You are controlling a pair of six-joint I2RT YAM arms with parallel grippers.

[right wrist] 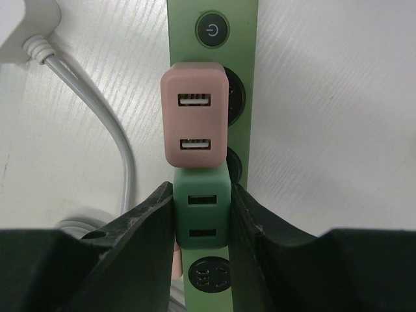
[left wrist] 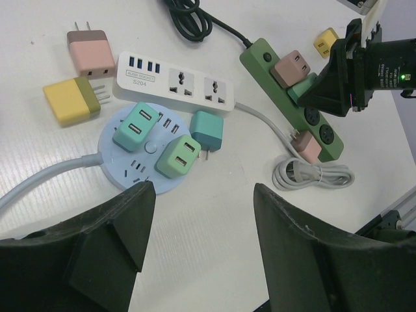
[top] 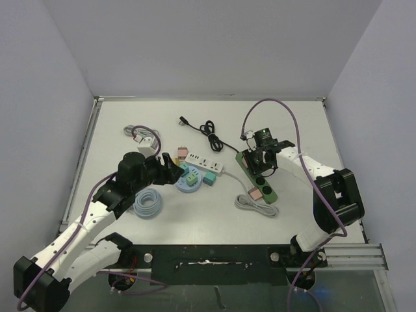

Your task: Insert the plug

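My right gripper (right wrist: 201, 195) is shut on a dark green USB plug (right wrist: 201, 218), which stands on the green power strip (right wrist: 246, 58) right below a pink plug (right wrist: 195, 123) seated in the strip. One round socket shows below the green plug. From above, the right gripper (top: 261, 158) is over the far half of the strip (top: 263, 184). The left wrist view shows the same green plug (left wrist: 300, 91) under the right gripper's fingers. My left gripper (left wrist: 203, 195) is open and empty, hovering near the round blue hub (top: 188, 186).
The blue hub (left wrist: 110, 140) carries a mint plug (left wrist: 135, 127) and a green plug (left wrist: 177, 156). A teal plug (left wrist: 207, 132) lies beside it. A white power strip (left wrist: 175, 81), yellow plug (left wrist: 71, 101), pink plug (left wrist: 89, 52), black cable (top: 211, 136) and grey cable coils (top: 147, 203) lie around.
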